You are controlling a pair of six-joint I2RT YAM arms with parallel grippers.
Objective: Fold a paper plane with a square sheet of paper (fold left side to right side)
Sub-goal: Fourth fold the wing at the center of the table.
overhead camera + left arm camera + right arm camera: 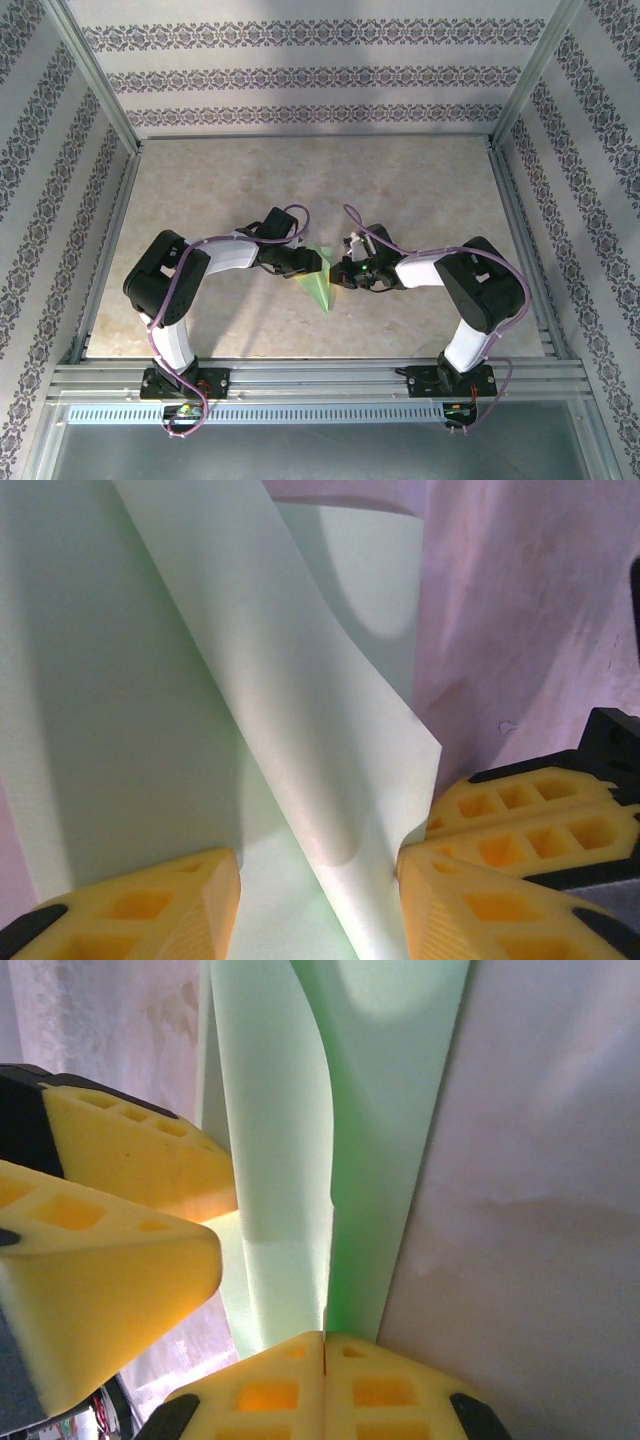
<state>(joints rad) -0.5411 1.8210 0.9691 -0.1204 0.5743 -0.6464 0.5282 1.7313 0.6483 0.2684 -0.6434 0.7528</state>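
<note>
Folding left over right, judged the step in hand: hold the right gripper (325,1345) just as placed, jaws pressed together and seemingly nipping the crease of the sheet of paper (290,1160) at its near end, to pin the hinge line. Work the raised flap with the left gripper (318,880), jaws spread, the curling flap standing between its yellow fingers (150,910) and not yet pinched. Close gently on the flap's free edge rather than its middle, to avoid a dent; carry it over in a low arc toward the right-hand edge; lay corner on corner before pressing; then stroke outward from the pinned end along the fold, never toward it, to keep thin paper from bunching. Mind the crowding: both grippers almost tip to tip over the sheet, near the middle of the table (200,200), with little room to swing. Hard to judge from above: most of the sheet covered by the two wrists, a pale green point poking out toward the near edge. Cut off at the frame in both wrist views: parts of the sheet, so no telling how many folds already made. Unclear too: one layer or several inside the right-hand pinch; the flap's lower edge touching the table or lifted off it; the line of the centre crease, lost in shadow under the flap.
</note>
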